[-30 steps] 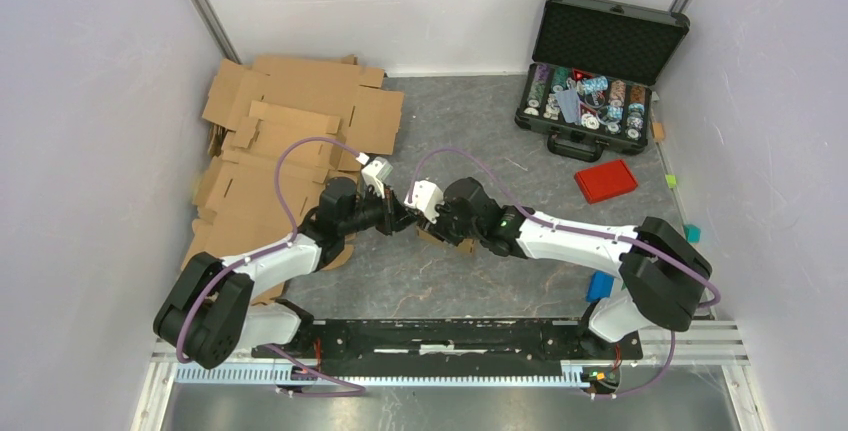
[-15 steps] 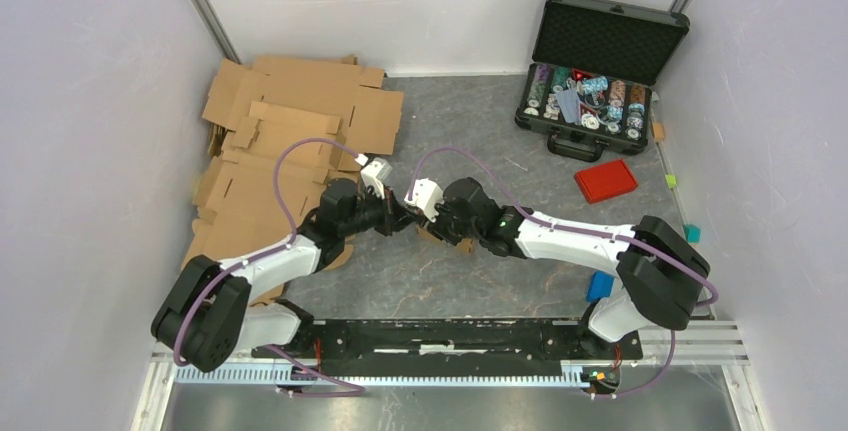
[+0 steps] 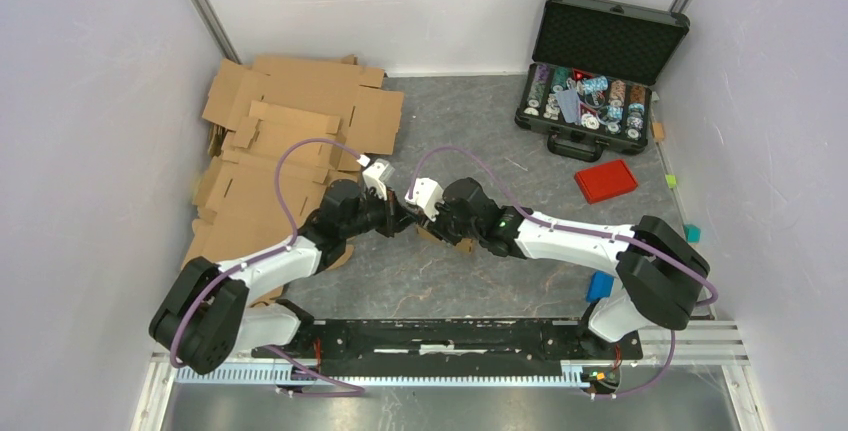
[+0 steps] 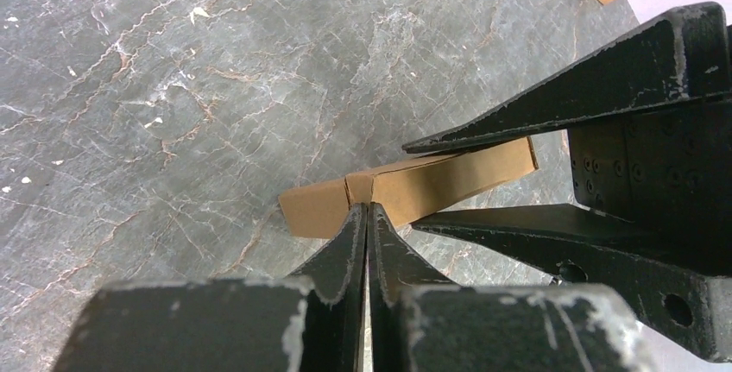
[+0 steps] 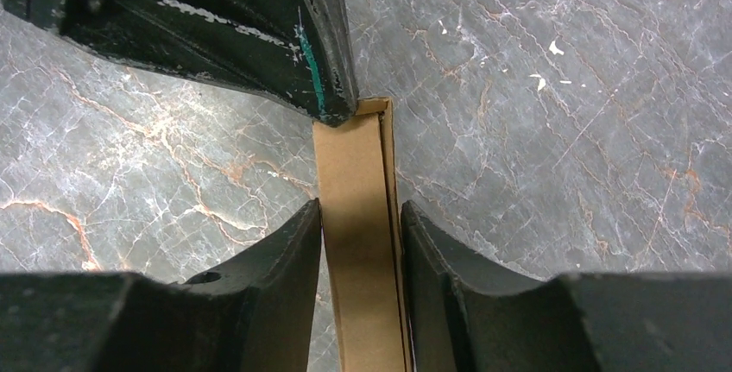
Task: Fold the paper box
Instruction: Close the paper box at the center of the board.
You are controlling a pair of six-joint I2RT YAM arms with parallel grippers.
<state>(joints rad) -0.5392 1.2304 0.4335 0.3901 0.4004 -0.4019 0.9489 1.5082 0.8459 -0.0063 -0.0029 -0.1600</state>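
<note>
The paper box (image 5: 358, 260) is a narrow brown cardboard piece held just above the grey floor between my right gripper's (image 5: 361, 210) two fingers, which are shut on its sides. In the left wrist view the paper box (image 4: 414, 186) lies crosswise right ahead of my left gripper (image 4: 367, 208). That gripper's jaws are pressed together, with their tips against the box's edge near a flap seam. From above, both grippers meet at mid-floor, left gripper (image 3: 398, 215) facing right gripper (image 3: 428, 219). Only small corners of the box (image 3: 465, 244) show beneath the right wrist.
A pile of larger cardboard sheets (image 3: 280, 141) covers the back left. An open black case (image 3: 595, 71) of chips stands at the back right, with a red lid (image 3: 606, 180) in front of it. A blue block (image 3: 600, 286) lies near the right arm's base.
My left gripper's jaws have stayed shut and its wrist has not moved. The right arm holds still with the box.
</note>
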